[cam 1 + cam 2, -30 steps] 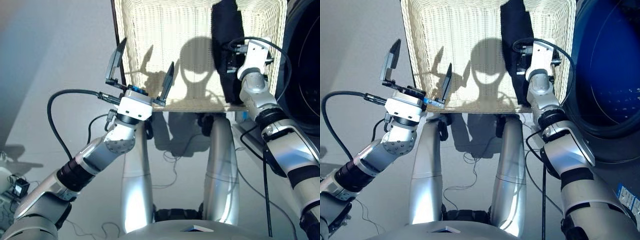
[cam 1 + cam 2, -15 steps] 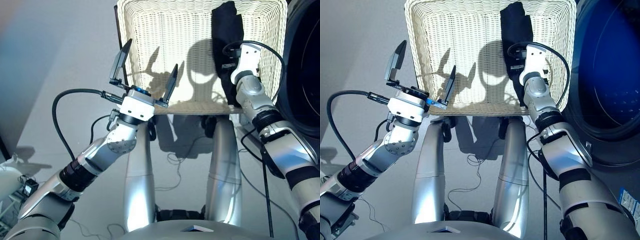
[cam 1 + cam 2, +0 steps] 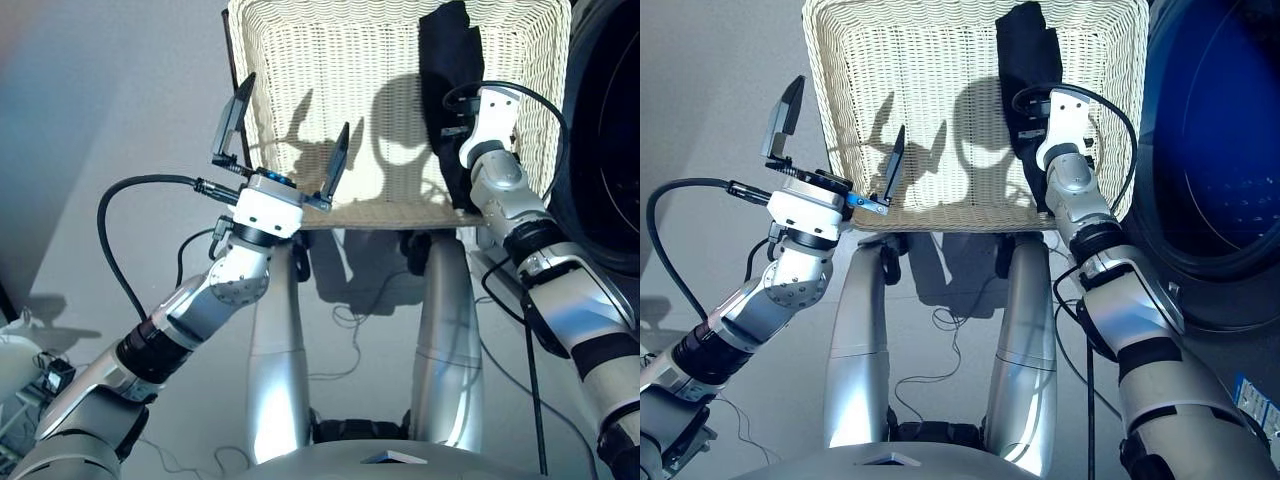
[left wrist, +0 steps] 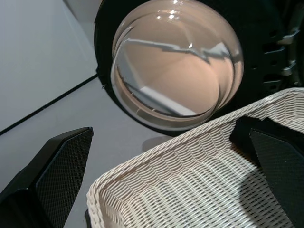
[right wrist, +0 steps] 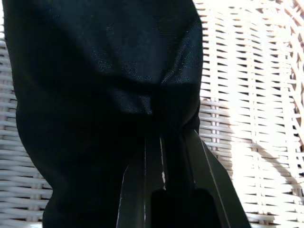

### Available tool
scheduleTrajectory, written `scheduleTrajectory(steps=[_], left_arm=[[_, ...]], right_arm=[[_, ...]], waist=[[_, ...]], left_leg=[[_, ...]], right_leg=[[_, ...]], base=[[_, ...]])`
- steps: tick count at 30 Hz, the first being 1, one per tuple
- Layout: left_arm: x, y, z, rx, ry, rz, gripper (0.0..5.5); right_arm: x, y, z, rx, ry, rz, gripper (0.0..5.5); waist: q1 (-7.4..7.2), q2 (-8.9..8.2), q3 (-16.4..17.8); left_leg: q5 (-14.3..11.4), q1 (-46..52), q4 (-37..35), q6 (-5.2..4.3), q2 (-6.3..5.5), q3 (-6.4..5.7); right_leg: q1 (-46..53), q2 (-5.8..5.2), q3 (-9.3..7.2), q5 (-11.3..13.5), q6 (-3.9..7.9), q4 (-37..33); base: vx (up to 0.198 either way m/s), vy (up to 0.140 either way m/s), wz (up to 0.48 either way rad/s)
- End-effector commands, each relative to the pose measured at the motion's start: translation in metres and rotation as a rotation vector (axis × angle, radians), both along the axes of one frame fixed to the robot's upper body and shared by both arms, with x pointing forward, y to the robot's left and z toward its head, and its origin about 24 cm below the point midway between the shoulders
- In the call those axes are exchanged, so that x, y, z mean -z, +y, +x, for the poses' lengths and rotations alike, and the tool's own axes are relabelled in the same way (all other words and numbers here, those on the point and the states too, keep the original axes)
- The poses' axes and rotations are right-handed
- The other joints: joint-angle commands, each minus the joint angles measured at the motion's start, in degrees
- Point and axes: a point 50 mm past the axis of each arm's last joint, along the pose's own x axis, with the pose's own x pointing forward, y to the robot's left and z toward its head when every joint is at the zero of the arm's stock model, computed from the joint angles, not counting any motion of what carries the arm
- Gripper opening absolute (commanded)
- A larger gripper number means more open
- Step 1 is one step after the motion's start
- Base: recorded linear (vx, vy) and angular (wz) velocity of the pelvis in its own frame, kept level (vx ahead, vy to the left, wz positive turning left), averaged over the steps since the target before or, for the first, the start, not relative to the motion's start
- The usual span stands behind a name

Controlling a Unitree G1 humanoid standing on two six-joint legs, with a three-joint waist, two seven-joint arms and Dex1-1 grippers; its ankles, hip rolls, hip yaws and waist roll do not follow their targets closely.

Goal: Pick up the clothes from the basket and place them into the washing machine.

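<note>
The cream-white wicker basket (image 3: 330, 60) lies ahead of me. One of the clothes, a black bundle (image 3: 447, 60), lies lengthwise along its right side. My right gripper (image 5: 166, 137) points down into it, shut with a fold of black cloth pinched between the fingers. My left gripper (image 3: 293, 110) hovers open and empty over the basket's near left corner. The washing machine (image 3: 1220, 150) stands right of the basket. The left wrist view shows its round door with bulging glass (image 4: 175, 61) just beyond the basket rim (image 4: 142, 166).
Thin cables (image 3: 350, 310) trail on the grey floor below the basket's near edge. A thin black bar (image 3: 230, 70) runs along the basket's left side. A white object (image 3: 20, 355) sits at the lower left.
The whole view has shifted slightly. My right wrist has edged a little left while staying down on the black cloth. The left gripper has stayed open in about the same place.
</note>
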Motion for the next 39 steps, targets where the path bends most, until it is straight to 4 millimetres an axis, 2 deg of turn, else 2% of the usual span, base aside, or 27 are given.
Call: scheduleTrajectory(steps=[1, 2, 4, 7, 12, 13, 16, 23, 28, 34, 39], left_arm=[[-0.018, 0.005, -0.017, -0.011, -0.138, -0.056, 5.5], [-0.018, 0.005, -0.017, -0.01, -0.137, -0.056, 5.5], [-0.021, 0.008, -0.018, -0.039, -0.175, -0.058, 5.5], [-0.023, 0.01, -0.021, -0.053, -0.212, -0.071, 5.5], [-0.025, 0.015, -0.027, -0.065, -0.243, -0.079, 5.5], [-0.027, 0.017, -0.03, -0.064, -0.26, -0.078, 5.5], [-0.029, 0.02, -0.034, -0.061, -0.277, -0.112, 5.5], [-0.031, 0.024, -0.037, -0.076, -0.302, -0.15, 5.5], [-0.032, 0.024, -0.041, -0.08, -0.315, -0.193, 5.5], [-0.031, 0.021, -0.041, -0.066, -0.306, -0.207, 5.5], [-0.031, 0.02, -0.041, -0.065, -0.294, -0.195, 5.5]], right_arm=[[-0.018, 0.02, -0.016, -0.002, -0.196, 0.1, 0.0], [-0.017, 0.019, -0.016, 0.001, -0.195, 0.1, 0.0], [-0.033, 0.009, -0.034, 0.053, -0.341, 0.12, 0.0], [-0.041, 0.001, -0.05, 0.088, -0.44, 0.18, 0.0], [-0.042, -0.016, -0.069, 0.161, -0.522, 0.165, 0.0], [-0.045, -0.03, -0.076, 0.228, -0.554, 0.121, 0.0], [-0.05, -0.055, -0.083, 0.363, -0.608, 0.209, 0.0], [-0.063, -0.096, -0.094, 0.608, -0.699, 0.28, 0.0], [-0.075, -0.133, -0.101, 0.855, -0.768, 0.427, 0.0], [-0.074, -0.18, -0.101, 1.08, -0.668, 0.529, 0.0], [-0.071, -0.207, -0.1, 1.147, -0.549, 0.577, 0.0]], waist=[[-1.23, -1.49, 0.5], [-1.14, -1.5, 0.5], [-2.1, -1.83, 0.5], [-2.62, -2.24, 0.5], [-3.23, -3.04, 0.5], [-3.51, -3.36, 0.5], [-3.56, -3.58, 0.5], [-3.51, -4.0, 0.5], [-3.1, -3.83, 0.5], [-2.52, -3.65, 0.5], [-2.06, -3.59, 0.5]], left_leg=[[-3.3, 1.0, 1.5, 3.95, -0.83, 3.54], [-3.3, 1.1, 1.5, 3.96, -0.85, 3.55], [-3.5, 1.2, 1.4, 4.18, -0.92, 3.62], [-3.4, 1.5, 1.0, 4.24, -0.92, 3.64], [-3.7, 1.8, 1.2, 4.34, -0.82, 3.35], [-3.8, 1.7, 1.3, 4.38, -0.88, 3.24], [-4.1, 1.7, 1.5, 4.39, -0.99, 2.96], [-4.6, 1.6, 2.2, 4.3, -1.07, 2.55], [-5.0, 1.7, 2.7, 4.12, -1.12, 2.59], [-5.1, 1.5, 3.3, 3.77, -1.19, 2.33], [-5.1, 1.0, 3.9, 3.5, -1.3, 2.2]], right_leg=[[1.7, 0.74, 1.41, 3.3, 5.58, -7.0], [1.8, 0.72, 1.42, 3.3, 5.59, -7.0], [1.9, 0.84, 1.51, 3.3, 5.72, -7.2], [2.4, 0.98, 1.54, 3.2, 5.79, -7.7], [2.8, 1.22, 1.46, 3.1, 5.97, -7.8], [2.9, 1.29, 1.34, 3.0, 6.07, -7.8], [3.1, 1.2, 1.12, 2.9, 6.24, -7.7], [3.2, 1.12, 1.03, 2.5, 6.38, -7.2], [3.3, 1.06, 1.15, 2.4, 6.37, -6.9], [3.5, 0.83, 1.12, 2.4, 6.41, -6.6], [3.3, 0.76, 1.05, 2.6, 6.38, -6.2]], base=[[0.0, 0.0, 0.0], [0.0, 0.0, 0.0], [0.0, 0.0, 0.0], [0.0, 0.0, 0.0], [0.0, 0.0, 0.0], [0.0, 0.0, 0.0], [0.0, 0.0, 0.0], [0.0, 0.0, 0.0], [0.0, 0.0, 0.0], [0.0, 0.0, 0.0], [0.0, 0.0, 0.0]])
